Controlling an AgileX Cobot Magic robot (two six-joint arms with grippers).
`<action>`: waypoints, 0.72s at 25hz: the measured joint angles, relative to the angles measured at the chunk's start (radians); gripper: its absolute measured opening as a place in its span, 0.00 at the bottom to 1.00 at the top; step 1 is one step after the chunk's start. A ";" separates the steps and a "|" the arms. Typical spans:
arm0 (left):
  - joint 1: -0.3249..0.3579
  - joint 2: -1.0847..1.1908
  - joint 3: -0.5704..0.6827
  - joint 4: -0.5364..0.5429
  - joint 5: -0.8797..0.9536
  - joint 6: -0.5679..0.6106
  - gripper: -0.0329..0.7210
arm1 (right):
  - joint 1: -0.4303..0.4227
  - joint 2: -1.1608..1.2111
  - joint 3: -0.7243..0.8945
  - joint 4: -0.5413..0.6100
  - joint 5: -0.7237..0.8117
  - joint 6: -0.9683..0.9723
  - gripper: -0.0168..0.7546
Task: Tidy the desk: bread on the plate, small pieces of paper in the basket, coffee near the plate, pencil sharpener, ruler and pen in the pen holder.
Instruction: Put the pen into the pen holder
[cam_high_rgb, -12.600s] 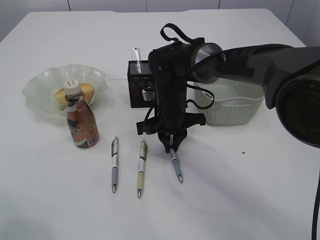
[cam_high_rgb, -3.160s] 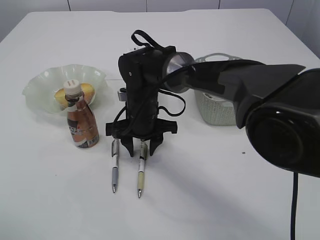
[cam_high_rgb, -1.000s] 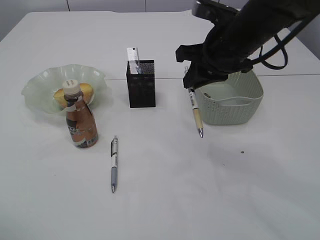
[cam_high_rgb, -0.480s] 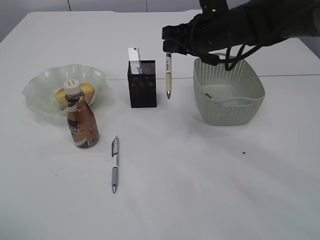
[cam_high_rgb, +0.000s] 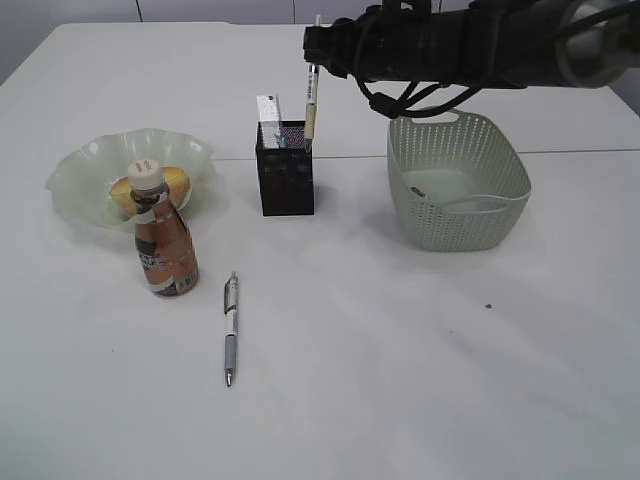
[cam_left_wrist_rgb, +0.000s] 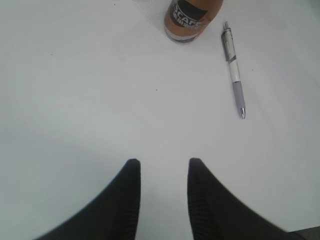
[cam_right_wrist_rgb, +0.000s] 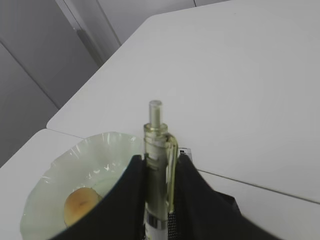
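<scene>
Holding a yellowish pen (cam_high_rgb: 310, 110) upright, my right fingers (cam_high_rgb: 318, 47) are clamped on its upper barrel, and its tip hangs at the right edge of the open top of the pen holder (cam_high_rgb: 285, 180). From the right wrist camera I see the pen's push button and clip standing up between my two dark pads (cam_right_wrist_rgb: 131, 200), with the mesh of the holder showing low behind them. The ruler (cam_high_rgb: 268, 113) already stands in the back left corner of the holder, poking above its rim.

My left fingers (cam_left_wrist_rgb: 161, 175) hang slightly apart over bare counter (cam_high_rgb: 420, 350), gripping nothing. Ahead of them lies a second pen (cam_left_wrist_rgb: 233, 70), white and grey, flat on the counter with its tip pointing toward me; in the exterior view this pen (cam_high_rgb: 230, 327) sits in front of the holder and just right of the coffee (cam_high_rgb: 163, 235).

The coffee stands upright just in front of the plate (cam_high_rgb: 90, 165), partly covering it in that view. The bread (cam_high_rgb: 170, 183) rests on the plate, partly hidden behind the bottle's cap. The basket (cam_high_rgb: 458, 180) sits to the right of the pen holder, well apart from it, beneath my right arm. Something pale lies in its bottom, but I cannot tell what it is.
</scene>
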 joint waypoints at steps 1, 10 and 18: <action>0.000 0.000 0.000 -0.002 0.000 0.000 0.36 | 0.000 0.010 -0.012 0.011 0.000 -0.016 0.16; 0.000 0.000 0.000 -0.018 0.002 0.000 0.36 | -0.002 0.095 -0.114 0.024 0.014 -0.087 0.16; 0.000 0.000 0.000 -0.021 0.002 0.000 0.36 | -0.002 0.146 -0.204 0.025 0.045 -0.109 0.16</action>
